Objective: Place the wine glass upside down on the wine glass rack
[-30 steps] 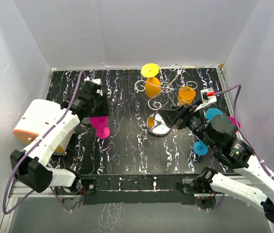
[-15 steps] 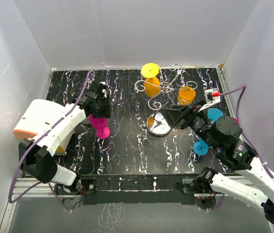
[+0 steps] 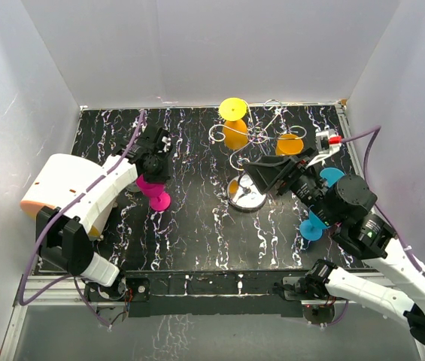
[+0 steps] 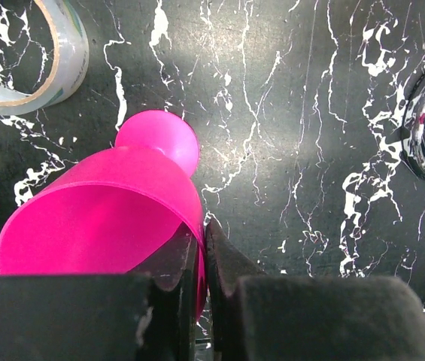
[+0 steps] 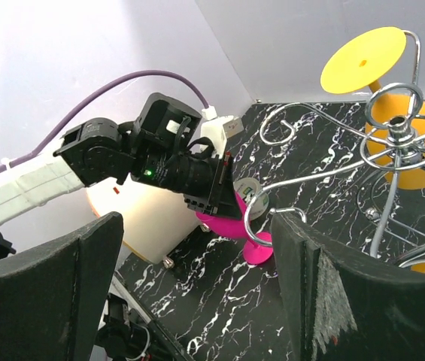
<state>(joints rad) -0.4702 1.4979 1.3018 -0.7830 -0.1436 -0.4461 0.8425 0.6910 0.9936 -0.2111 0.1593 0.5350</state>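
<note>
A magenta wine glass [image 3: 154, 192] hangs tilted just above the black marbled table at the left, foot pointing away from the gripper. My left gripper [image 3: 152, 158] is shut on its rim; in the left wrist view the fingers [image 4: 227, 259] pinch the bowl wall [image 4: 99, 218]. The wine glass rack [image 3: 256, 137], silver wire loops on a shiny disc base [image 3: 246, 195], stands at centre back with a yellow-footed orange glass [image 3: 289, 144] hanging on it. My right gripper [image 3: 257, 177] is open and empty beside the rack's base, facing the magenta glass [image 5: 236, 226].
A white and orange appliance [image 3: 58, 188] stands at the left edge. A tape roll [image 4: 24, 56] lies near the magenta glass. Two blue glasses [image 3: 311, 226] and another magenta one stand at the right, under my right arm. White walls enclose the table.
My left gripper has closed on the magenta glass. My right gripper has lifted slightly toward the rack.
</note>
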